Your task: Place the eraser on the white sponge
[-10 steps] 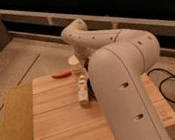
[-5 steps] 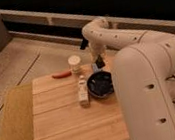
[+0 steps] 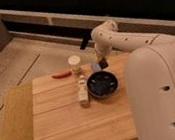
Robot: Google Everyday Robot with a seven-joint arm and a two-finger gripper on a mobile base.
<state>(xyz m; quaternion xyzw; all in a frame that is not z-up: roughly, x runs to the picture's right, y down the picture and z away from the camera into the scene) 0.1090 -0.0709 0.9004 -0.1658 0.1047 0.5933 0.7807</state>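
My gripper (image 3: 99, 62) hangs from the bent white arm (image 3: 106, 34) at the back of the wooden table (image 3: 65, 124), just behind the far rim of the black bowl (image 3: 103, 84). A small pale bluish patch (image 3: 96, 67) lies right under the gripper; I cannot tell what it is. A dark block, likely the eraser, shows at the gripper's fingers. No white sponge shows clearly; it may be hidden by the gripper.
A cream round cylinder (image 3: 74, 62) stands at the back, left of the gripper. A thin red-orange stick (image 3: 61, 74) lies to its left. A slim white bottle (image 3: 83, 90) lies beside the bowl. The arm's bulky body (image 3: 161, 92) fills the right side.
The arm has swung from the table's middle to the right, uncovering the black bowl. The gripper now sits behind the bowl's far rim, a little lower than half a second ago.
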